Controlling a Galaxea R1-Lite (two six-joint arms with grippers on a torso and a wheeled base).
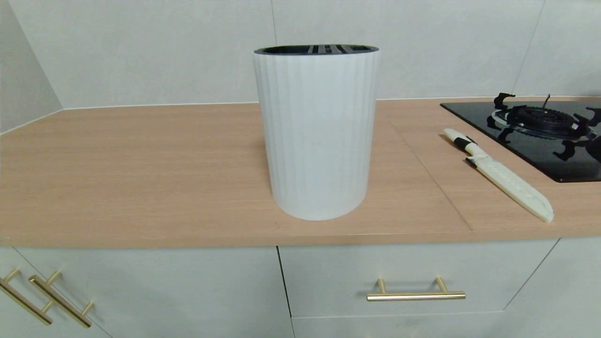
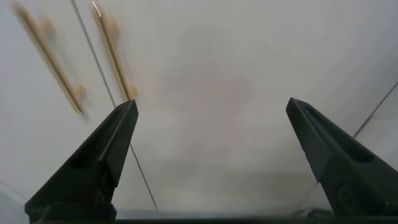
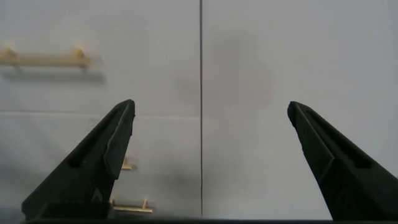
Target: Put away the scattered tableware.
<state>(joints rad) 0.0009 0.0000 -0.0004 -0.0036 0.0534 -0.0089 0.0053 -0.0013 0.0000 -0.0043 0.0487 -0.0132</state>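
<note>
While both arms face the pale cabinet doors (image 3: 280, 62) below the table (image 1: 141, 178), the left gripper (image 2: 211, 104) and the right gripper (image 3: 210, 104) each have their fingers (image 3: 93, 168) spread wide apart, grasping nothing. On the wooden table a tall white ribbed knife holder (image 1: 317, 136) stands upright at centre, its black slotted top facing up. The knife (image 1: 497, 173), the thing to put away, lies flat at 3 o'clock from the holder, well apart from it and just beside the black hob (image 1: 540, 141). Its handle points to 11 o'clock and its blade tip to 5 o'clock. To do this step well, the right arm should probably rise above the table, set its fingers across the handle rather than the blade, and close firmly, so the blade can hang straight for a slot.
</note>
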